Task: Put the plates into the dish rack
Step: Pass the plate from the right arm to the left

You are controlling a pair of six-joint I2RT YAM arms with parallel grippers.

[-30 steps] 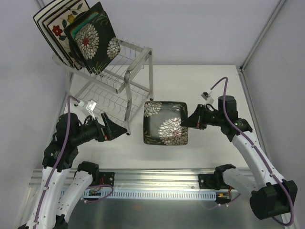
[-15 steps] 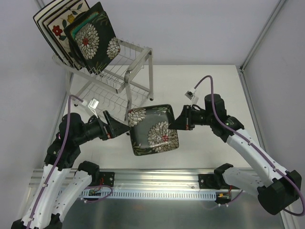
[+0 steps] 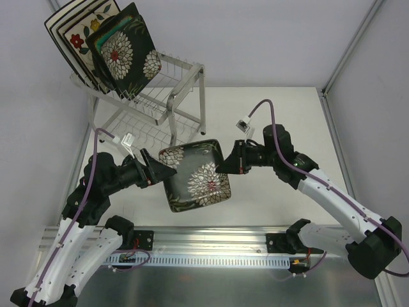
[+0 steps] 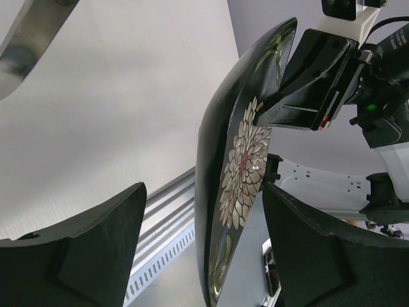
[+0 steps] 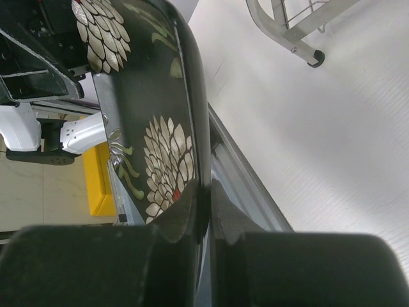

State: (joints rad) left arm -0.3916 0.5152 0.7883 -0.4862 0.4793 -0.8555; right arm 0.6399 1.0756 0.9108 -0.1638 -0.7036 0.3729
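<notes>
The right hand (image 3: pixel 224 167) has carried the dark plate (image 3: pixel 195 177) to the left hand (image 3: pixel 166 171).

White table (image 3: pixel 275 109), silver rail (image 3: pixel 217 238)

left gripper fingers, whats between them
The edge of the dark flowered plate, which the right gripper holds, stands in that gap; the left wrist view shows it.
</notes>
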